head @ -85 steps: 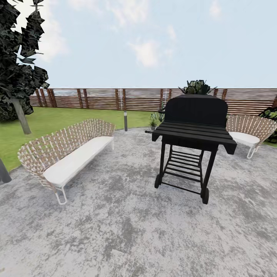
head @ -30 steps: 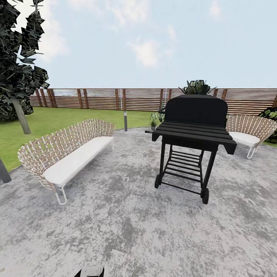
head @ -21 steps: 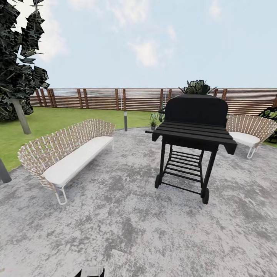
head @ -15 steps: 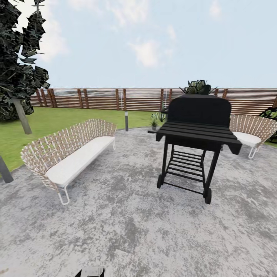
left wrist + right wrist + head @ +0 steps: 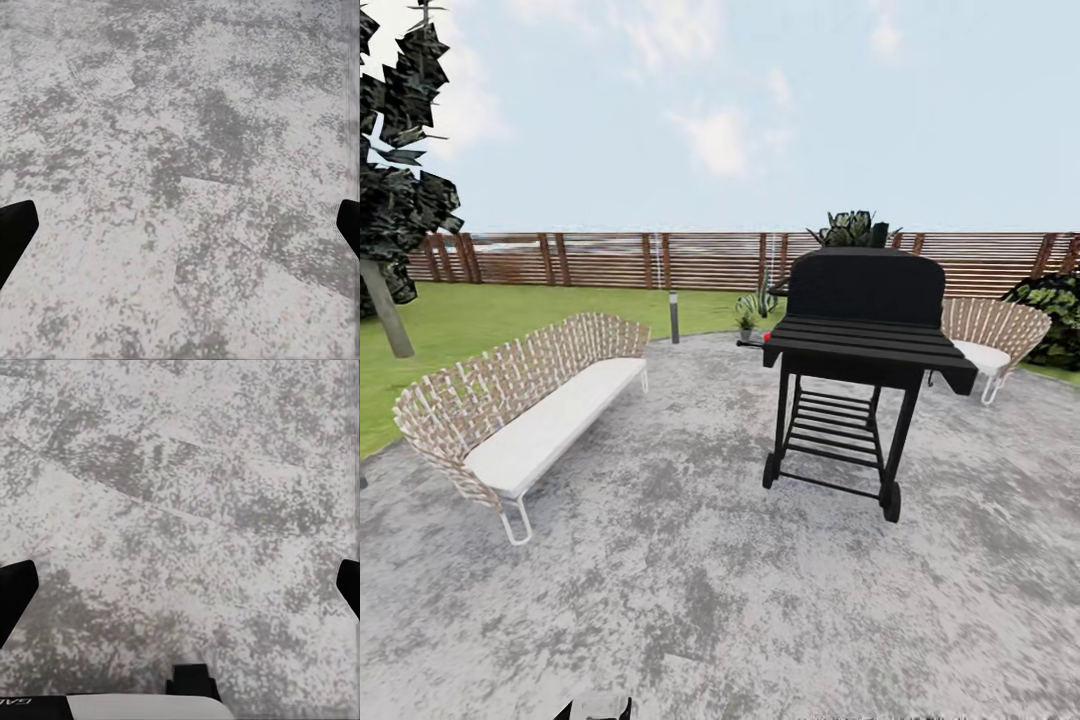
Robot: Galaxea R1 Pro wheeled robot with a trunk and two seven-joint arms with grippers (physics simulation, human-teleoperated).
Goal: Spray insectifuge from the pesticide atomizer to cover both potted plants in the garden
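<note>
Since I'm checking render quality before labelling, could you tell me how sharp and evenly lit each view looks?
Head view: flat, even daylight, hardly any cast shadow under the black grill or wicker bench; the fence bows slightly, suggesting wide-angle distortion. Left wrist view: the mottled grey paving is soft and grainy, smeared at one edge. Right wrist view: the same grainy paving, no glare.

Mottled grey stone paving (image 5: 690, 590), rough and matt. A matt black metal barbecue grill (image 5: 860, 340) with slatted shelves. A sofa (image 5: 520, 400) with a woven wicker back, thin white metal legs and a smooth white cushion — cloth-like. A brown fence (image 5: 610, 260) of horizontal wooden slats.
</note>
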